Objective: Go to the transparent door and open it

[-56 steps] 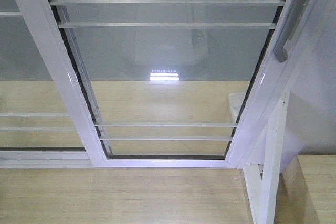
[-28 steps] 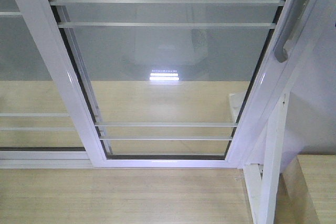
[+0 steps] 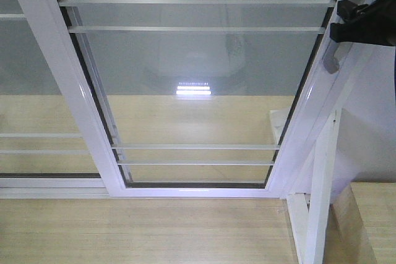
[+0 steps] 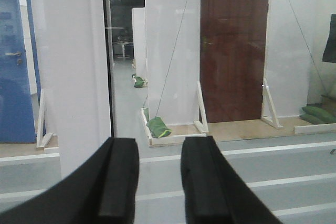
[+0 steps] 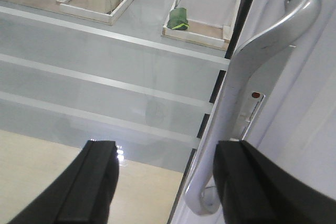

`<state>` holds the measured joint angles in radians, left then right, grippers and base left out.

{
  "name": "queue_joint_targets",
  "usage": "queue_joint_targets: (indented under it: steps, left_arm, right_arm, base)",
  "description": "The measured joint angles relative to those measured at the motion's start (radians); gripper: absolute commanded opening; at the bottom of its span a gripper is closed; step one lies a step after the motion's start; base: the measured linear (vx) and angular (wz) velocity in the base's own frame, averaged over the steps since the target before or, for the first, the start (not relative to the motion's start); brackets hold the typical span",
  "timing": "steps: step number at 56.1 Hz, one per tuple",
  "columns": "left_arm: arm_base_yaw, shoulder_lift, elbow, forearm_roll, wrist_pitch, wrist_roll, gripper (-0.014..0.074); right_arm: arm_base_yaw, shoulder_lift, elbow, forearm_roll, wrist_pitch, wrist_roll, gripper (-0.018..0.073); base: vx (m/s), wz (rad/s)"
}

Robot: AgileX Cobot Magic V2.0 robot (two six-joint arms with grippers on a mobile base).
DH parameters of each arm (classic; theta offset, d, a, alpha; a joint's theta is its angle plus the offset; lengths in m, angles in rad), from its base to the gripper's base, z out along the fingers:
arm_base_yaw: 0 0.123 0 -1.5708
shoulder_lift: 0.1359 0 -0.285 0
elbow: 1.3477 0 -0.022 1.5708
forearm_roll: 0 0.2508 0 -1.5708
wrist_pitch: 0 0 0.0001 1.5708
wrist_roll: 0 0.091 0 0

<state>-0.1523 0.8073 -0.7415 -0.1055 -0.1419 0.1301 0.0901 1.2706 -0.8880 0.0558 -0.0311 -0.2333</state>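
The transparent door (image 3: 198, 60) fills the front view: clear glass with thin white bars in a glossy white frame. Its curved grey handle (image 3: 332, 60) is on the right stile. My right gripper (image 3: 352, 23) reaches in from the right edge, level with the handle. In the right wrist view that gripper (image 5: 165, 182) is open. The handle (image 5: 247, 77) runs down beside its right finger (image 5: 252, 182), with the lower end between the fingers. My left gripper (image 4: 160, 182) is open and empty, facing glass, and is out of the front view.
A second white-framed glass panel without a handle (image 3: 37, 78) overlaps on the left. A white angled support bracket (image 3: 318, 196) stands at lower right beside a light-wood surface (image 3: 377, 214). Wooden floor (image 3: 142, 233) lies in front. Behind the glass are a brown door (image 4: 233, 45) and green sandbags (image 4: 157, 128).
My right gripper has come into the front view from the right edge, up by the handle. The door has not moved.
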Motion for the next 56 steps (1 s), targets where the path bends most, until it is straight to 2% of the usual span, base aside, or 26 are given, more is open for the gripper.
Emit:
queue_joint_targets:
  steps: [6, 17, 40, 56]
  left_arm:
    - [0.0, 0.0, 0.0, 0.0, 0.0, 0.0, 0.0363]
    - [0.0, 0.0, 0.0, 0.0, 0.0, 0.0, 0.0363]
    - [0.0, 0.0, 0.0, 0.0, 0.0, 0.0, 0.0363]
    - [0.0, 0.0, 0.0, 0.0, 0.0, 0.0, 0.0363]
  right_arm:
    - [-0.025, 0.073, 0.0, 0.016, -0.094, 0.018, 0.0453]
    - [-0.085, 0.16, 0.0, 0.046, -0.167, 0.033, 0.0453]
    - [-0.088, 0.306, -0.005, 0.051, -0.416, 0.037, 0.0424]
    - [-0.09, 0.411, -0.125, 0.064, -0.434, 0.037, 0.0417]
  base:
    - [0.0, 0.0]
    - [0.0, 0.0]
    - [0.0, 0.0]
    - [0.0, 0.0]
